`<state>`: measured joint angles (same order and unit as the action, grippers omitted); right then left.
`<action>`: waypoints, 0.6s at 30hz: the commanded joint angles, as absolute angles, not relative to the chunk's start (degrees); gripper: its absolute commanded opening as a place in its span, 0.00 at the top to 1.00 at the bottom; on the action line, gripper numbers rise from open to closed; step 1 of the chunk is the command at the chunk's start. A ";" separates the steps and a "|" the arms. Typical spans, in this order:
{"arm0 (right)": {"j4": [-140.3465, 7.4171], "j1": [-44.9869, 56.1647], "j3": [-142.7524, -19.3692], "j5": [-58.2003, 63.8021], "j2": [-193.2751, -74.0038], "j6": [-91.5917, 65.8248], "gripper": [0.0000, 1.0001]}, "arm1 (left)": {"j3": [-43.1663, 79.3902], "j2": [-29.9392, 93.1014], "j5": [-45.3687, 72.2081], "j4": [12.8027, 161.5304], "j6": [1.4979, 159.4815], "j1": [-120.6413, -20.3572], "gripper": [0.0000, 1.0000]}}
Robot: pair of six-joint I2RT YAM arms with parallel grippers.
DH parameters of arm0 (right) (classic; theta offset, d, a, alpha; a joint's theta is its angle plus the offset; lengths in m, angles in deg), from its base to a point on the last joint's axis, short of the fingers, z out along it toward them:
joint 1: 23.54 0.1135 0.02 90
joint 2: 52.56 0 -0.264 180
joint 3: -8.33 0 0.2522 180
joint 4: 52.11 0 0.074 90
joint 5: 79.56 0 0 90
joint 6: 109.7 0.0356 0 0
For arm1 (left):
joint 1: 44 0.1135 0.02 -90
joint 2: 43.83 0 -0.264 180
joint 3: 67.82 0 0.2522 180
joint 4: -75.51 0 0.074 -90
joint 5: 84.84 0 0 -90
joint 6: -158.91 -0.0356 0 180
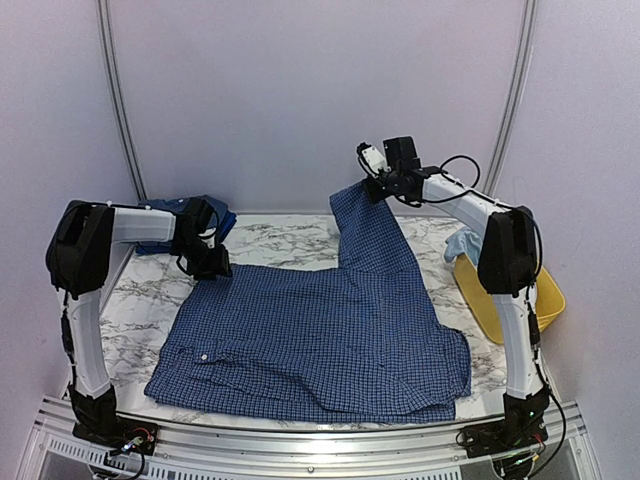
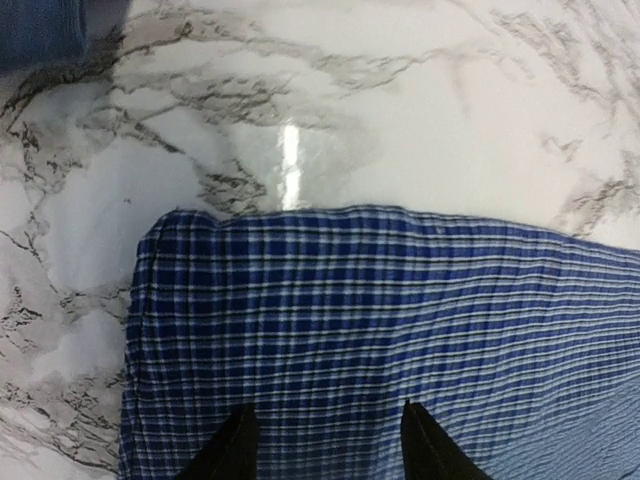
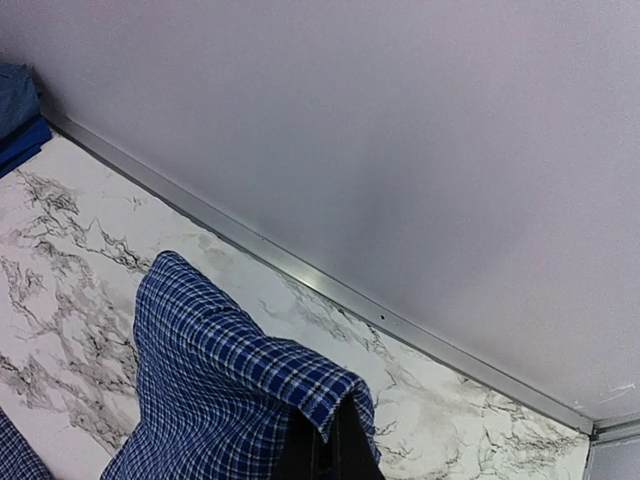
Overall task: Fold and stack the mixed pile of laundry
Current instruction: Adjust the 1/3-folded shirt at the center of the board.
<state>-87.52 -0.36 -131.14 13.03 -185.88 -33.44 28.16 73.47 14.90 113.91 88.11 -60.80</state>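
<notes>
1. Tabletop [image 1: 290, 240]: white marble-look w/ grey veins. It's glossy; a light streak reflects off it in my left wrist view.
2. Room: plain pale lilac walls [image 1: 300, 100] at back & both sides, w/ a metal rail [image 3: 330, 290] where the back wall meets the tabletop.
3. Check shirt [image 1: 320, 340]: navy w/ fine white check, thin woven cloth. Most of it is spread flat across mid-tabletop, rumpled along the near edge.
4. My right fingers [image 1: 375, 183] are pressed together, pinching the shirt's far-right part up off the tabletop. The cloth hangs from them in a long strip, its hem draped over them.
5. My left fingers [image 1: 208, 262] are spread above the shirt's far-left corner, which has a rounded, stitched edge. Can't tell if they touch the cloth.
6. Dark-blue folded pieces [image 3: 15, 110] sit at the far-left corner.
7. Yellow tub [image 1: 500, 310]: smooth plastic, at the right edge, w/ a soft light-blue garment [image 1: 462, 243] at its far rim.
</notes>
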 commanded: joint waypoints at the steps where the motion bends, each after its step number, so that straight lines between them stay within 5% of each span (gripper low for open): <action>1: -87.85 -0.62 -131.93 13.70 -185.43 -34.37 1.00 | 29.63 77.04 10.30 116.87 90.82 -59.18 0.50; 4: -91.59 -0.32 -132.10 10.20 -184.20 -32.91 1.00 | 29.08 76.74 9.74 117.75 91.50 -58.33 0.49; 9: -97.83 2.99 -125.75 5.34 -178.96 -31.42 1.00 | 27.80 71.40 12.36 116.99 90.21 -58.33 0.21; 18: -97.53 12.87 -94.96 5.15 -159.84 -26.12 1.00 | 23.08 61.36 13.67 116.96 90.73 -58.32 0.12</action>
